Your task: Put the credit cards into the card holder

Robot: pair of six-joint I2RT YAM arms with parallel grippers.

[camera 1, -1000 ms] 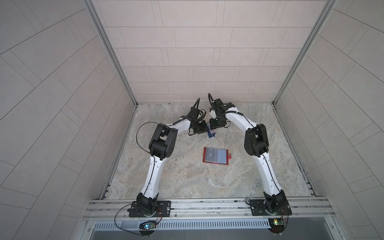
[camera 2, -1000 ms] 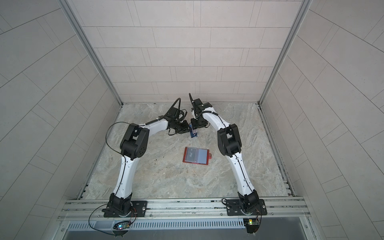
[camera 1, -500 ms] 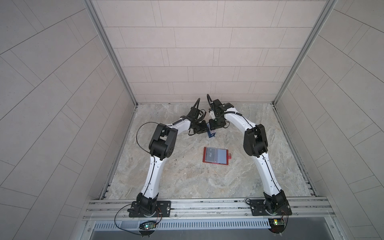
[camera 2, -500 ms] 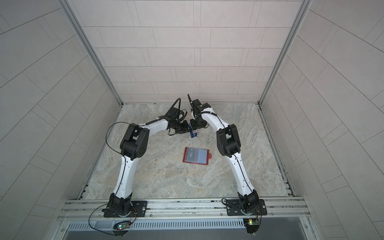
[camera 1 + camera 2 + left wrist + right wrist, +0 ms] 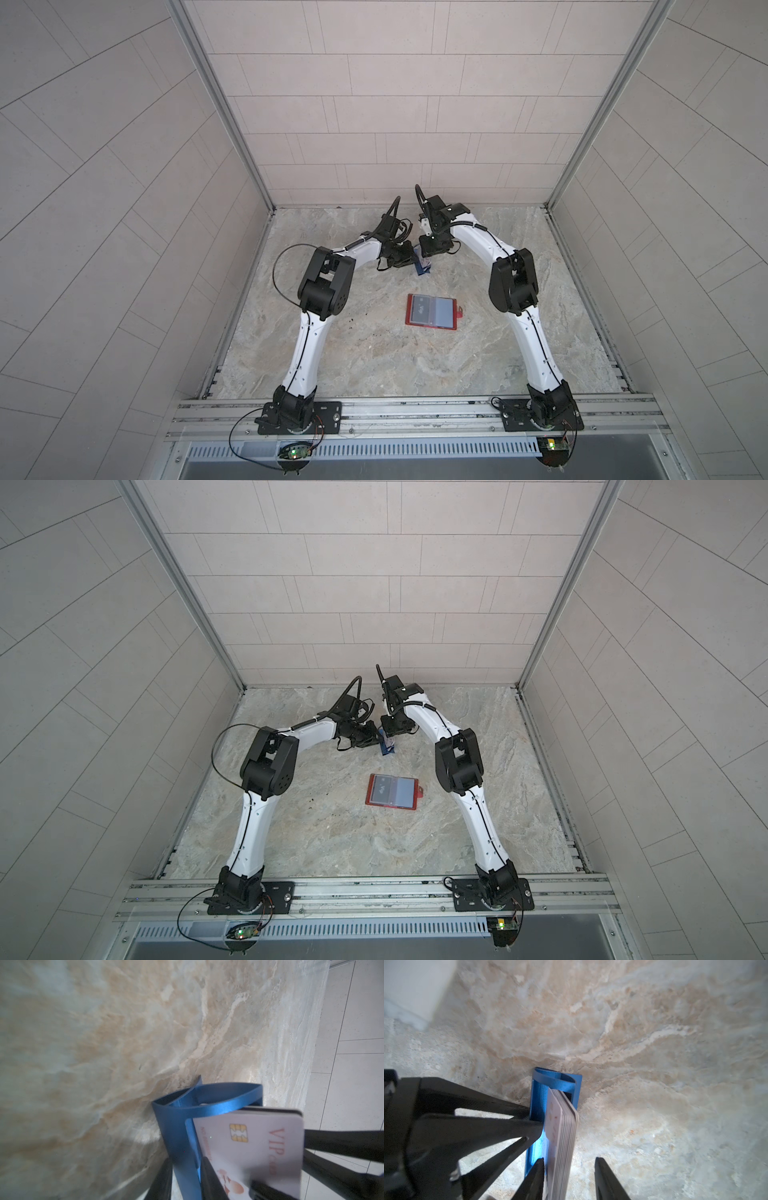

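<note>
Seen from above, two white robot arms reach inward and meet at the upper centre of both top views, over a marbled table (image 5: 374, 365). There a small blue stand (image 5: 422, 269) holds a stack of credit cards (image 5: 564, 1136) upright. The front card is white, with red "VIP" lettering and a gold chip.

The red card holder (image 5: 431, 311) lies open and flat at the centre of the top views, well apart from the stand. Its left sleeve shows a dark card, its right sleeve a pale blue-grey one.

The left wrist view shows the left tool (image 5: 185, 1172) clamped on the stand's wall, one finger outside and one inside. In the right wrist view, the right tool (image 5: 569, 1167) straddles the whole stack with its jaws apart. One finger is close against the front card. A gap shows between the other finger and the back of the stack.

The likeliest trouble is that the right tool pinches several cards rather than one, because every edge lies between its jaws. Lifted together, the cards could fan out and drop onto the table. A card may also catch on the stand's curved band and drag the stand upward if the left grip slips. The two tools work almost touching, so a small sideways move might knock them together.
</note>
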